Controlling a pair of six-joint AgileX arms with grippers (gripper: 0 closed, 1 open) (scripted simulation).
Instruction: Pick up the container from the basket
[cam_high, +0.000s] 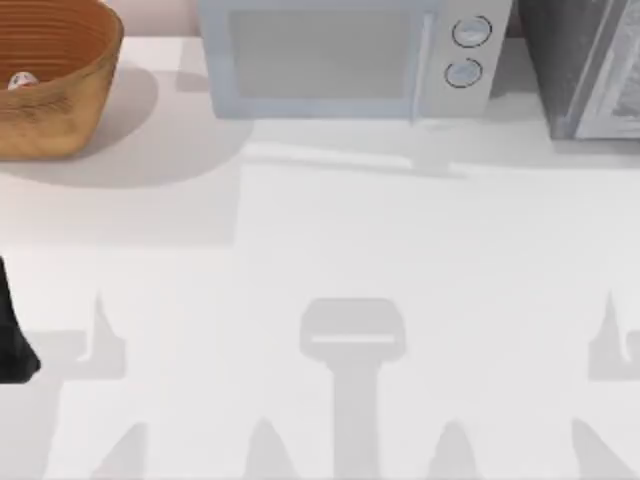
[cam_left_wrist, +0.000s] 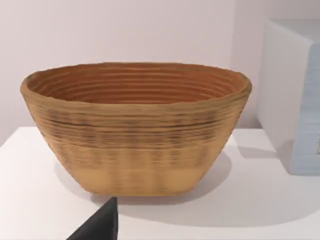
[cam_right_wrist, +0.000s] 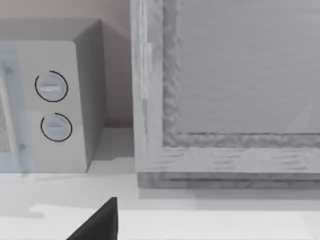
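- A dark tip of the left claw (cam_left_wrist: 97, 225) juts in at the edge of the left wrist view, low in front of the basket (cam_left_wrist: 135, 127) and apart from it; whether it is released or clenched cannot be told.
- A dark piece of the left arm (cam_high: 12, 335) shows at the top view's left edge, well apart from the basket (cam_high: 60, 85) and on the near side of it.
- A dark tip of the right claw (cam_right_wrist: 100, 222) shows in the right wrist view, over the white worktop (cam_right_wrist: 210, 222) — its state cannot be told either.
- The basket stands upright on the worktop (cam_high: 330, 240) at the far left corner, partly cut off by the picture's edge; its outside is tan-orange, its inside ribbed orange-brown.
- The container (cam_high: 22, 81) lies inside the basket, down on its floor — a small pale shape with a trace of red, at the picture's left edge.
- Just to the right of the basket, not touching it, stands a pale grey microwave (cam_high: 345, 60) with two round dials (cam_high: 466, 50) on its right end; its side shows in the left wrist view (cam_left_wrist: 295, 95).
- Further right from the basket, beyond the microwave (cam_right_wrist: 55, 100), stands a grey cabinet-like box (cam_high: 585, 65) with a framed front (cam_right_wrist: 235, 90), close beside the microwave with a narrow gap between.
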